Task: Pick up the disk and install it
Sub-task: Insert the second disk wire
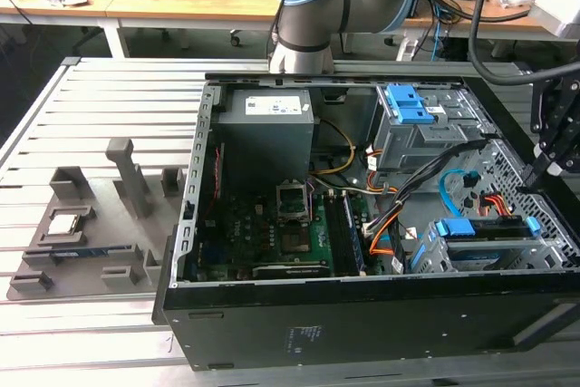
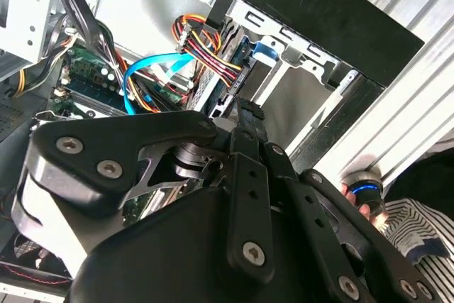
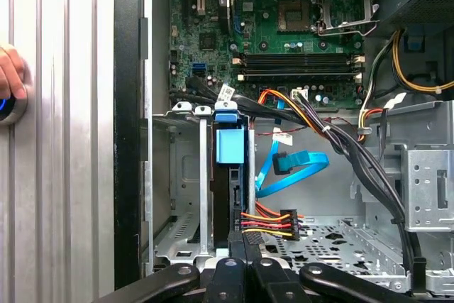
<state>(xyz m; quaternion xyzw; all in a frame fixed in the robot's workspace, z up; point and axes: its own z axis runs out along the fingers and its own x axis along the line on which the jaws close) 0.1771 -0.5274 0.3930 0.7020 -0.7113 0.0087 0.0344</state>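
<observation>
Robot gripper (image 1: 544, 165) poised over an open computer case (image 1: 362, 314) where the disk (image 1: 480, 228) sits in its drive cage.

In the exterior view, the open case lies on a slatted metal table (image 1: 91, 88); the disk, in its blue frame, rests in the metal cage at the case corner on the exterior view's right, with the black gripper just above it. In the second wrist view, the gripper's black linkage (image 2: 241, 196) fills the foreground over red, yellow and blue cables (image 2: 206, 44); a person's hand (image 2: 363, 200) rests on a button on the table. In the first wrist view, the disk (image 3: 230, 175) stands on edge in the cage, the green motherboard (image 3: 284, 33) beyond it. The fingertips hang above the disk, clear of it.
</observation>
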